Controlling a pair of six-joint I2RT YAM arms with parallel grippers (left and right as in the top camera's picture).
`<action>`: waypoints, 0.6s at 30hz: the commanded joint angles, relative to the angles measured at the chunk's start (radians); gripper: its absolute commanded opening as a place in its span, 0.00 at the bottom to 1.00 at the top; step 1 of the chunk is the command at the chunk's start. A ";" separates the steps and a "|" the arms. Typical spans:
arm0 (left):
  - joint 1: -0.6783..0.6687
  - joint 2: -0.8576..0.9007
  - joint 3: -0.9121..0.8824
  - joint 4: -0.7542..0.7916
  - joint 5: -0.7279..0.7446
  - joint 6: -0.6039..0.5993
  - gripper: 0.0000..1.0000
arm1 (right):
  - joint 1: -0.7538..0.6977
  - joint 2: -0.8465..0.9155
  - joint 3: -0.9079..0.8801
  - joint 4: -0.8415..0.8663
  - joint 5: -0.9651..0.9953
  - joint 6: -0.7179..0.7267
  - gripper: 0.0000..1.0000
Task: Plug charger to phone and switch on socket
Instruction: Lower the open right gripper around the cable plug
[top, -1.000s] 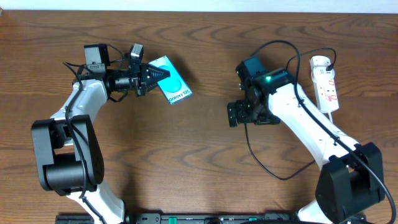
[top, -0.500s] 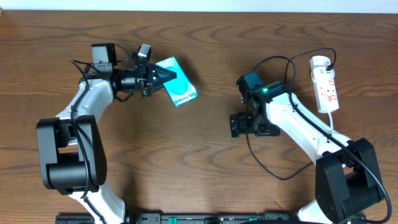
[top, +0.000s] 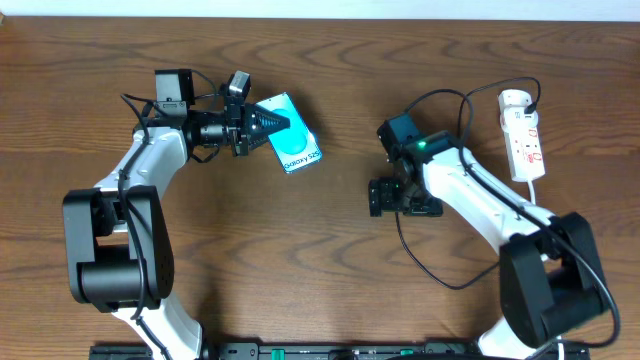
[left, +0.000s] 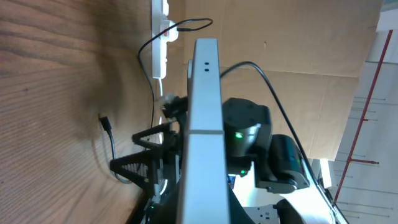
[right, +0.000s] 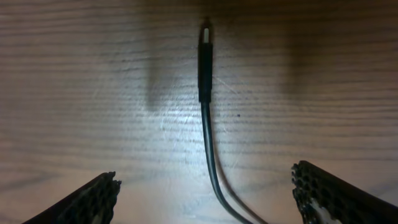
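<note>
Overhead and wrist views of both my arms over the wooden table (top: 330, 60). My left hand (top: 262, 128) is clamped narrow on the phone (top: 296, 148), gripping it at the end nearest my wrist; the screen faces up, showing its light-blue swirl and lettering, and the free end points toward the middle of the table. In the left wrist view the phone (left: 202, 124) appears edge-on as a pale strip with two small holes near its far end; it is held clear of the table. My right hand (top: 398, 196) points down at the table right of centre, well apart from the phone, its jaws spread wide and holding nothing. In the right wrist view the two ribbed fingers (right: 93, 198) sit at the lower corners, and the charger (right: 203, 68) lies flat on the wood between them, touching neither; its small black connector tip points away from the camera and its thin cable curves back toward the lower edge. From above, that cable loops over the table beside my right arm and runs up to the socket (top: 525, 135), a white power strip with red marks lying near the table's right edge, well apart from both hands.
</note>
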 joint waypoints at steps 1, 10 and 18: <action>0.003 -0.011 0.006 0.004 0.050 0.014 0.07 | 0.000 0.053 -0.008 0.019 -0.006 0.042 0.85; 0.003 -0.011 0.006 0.010 0.050 0.014 0.07 | -0.007 0.096 -0.007 0.079 -0.005 0.078 0.80; 0.003 -0.011 0.006 0.010 0.050 0.014 0.08 | -0.064 0.096 -0.002 0.062 -0.062 0.077 0.78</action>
